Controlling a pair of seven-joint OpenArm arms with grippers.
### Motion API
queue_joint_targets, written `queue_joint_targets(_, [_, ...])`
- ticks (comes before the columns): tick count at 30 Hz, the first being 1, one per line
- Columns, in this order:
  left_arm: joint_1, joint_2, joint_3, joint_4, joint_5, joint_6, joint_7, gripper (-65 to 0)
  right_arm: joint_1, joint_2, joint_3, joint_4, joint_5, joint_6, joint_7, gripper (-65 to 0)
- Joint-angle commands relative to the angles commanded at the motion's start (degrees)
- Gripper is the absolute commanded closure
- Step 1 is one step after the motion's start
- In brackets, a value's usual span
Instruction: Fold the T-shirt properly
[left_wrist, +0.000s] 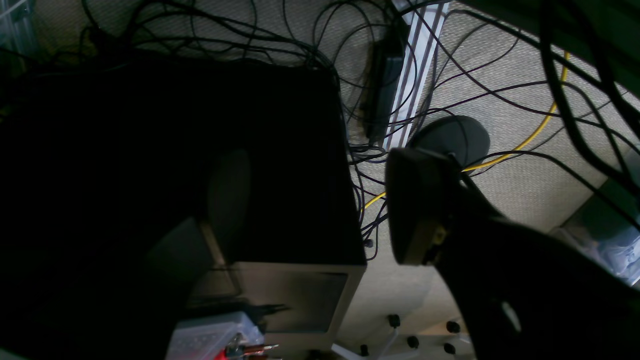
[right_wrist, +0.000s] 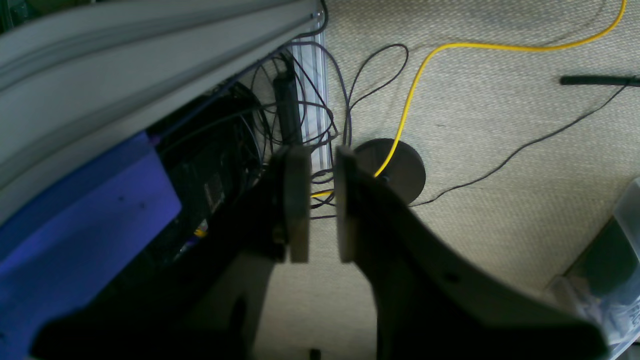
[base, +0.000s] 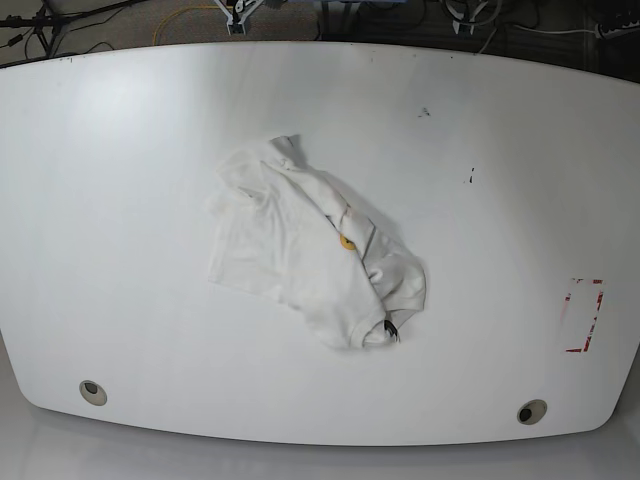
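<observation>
Base view: crumpled white T-shirt (base: 311, 250) mid-table (base: 120, 150), neither claw near it. Right gripper (right_wrist: 317, 202) slightly apart over carpet (right_wrist: 500, 165); left gripper (left_wrist: 320, 200) wide apart.

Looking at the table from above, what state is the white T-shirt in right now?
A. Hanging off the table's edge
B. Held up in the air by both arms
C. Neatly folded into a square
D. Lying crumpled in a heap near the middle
D: the base view shows the T-shirt bunched and wrinkled near the middle of the table, with no arm touching it.
</observation>
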Motion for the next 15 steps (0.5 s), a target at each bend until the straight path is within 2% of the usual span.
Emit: queue_joint_targets(15, [0.41, 0.16, -0.66, 0.77, 0.18, 0.41, -0.54, -40.6, -0.36, -0.02, -0.13, -0.72, 0.21, 0.03, 0.28, -8.5])
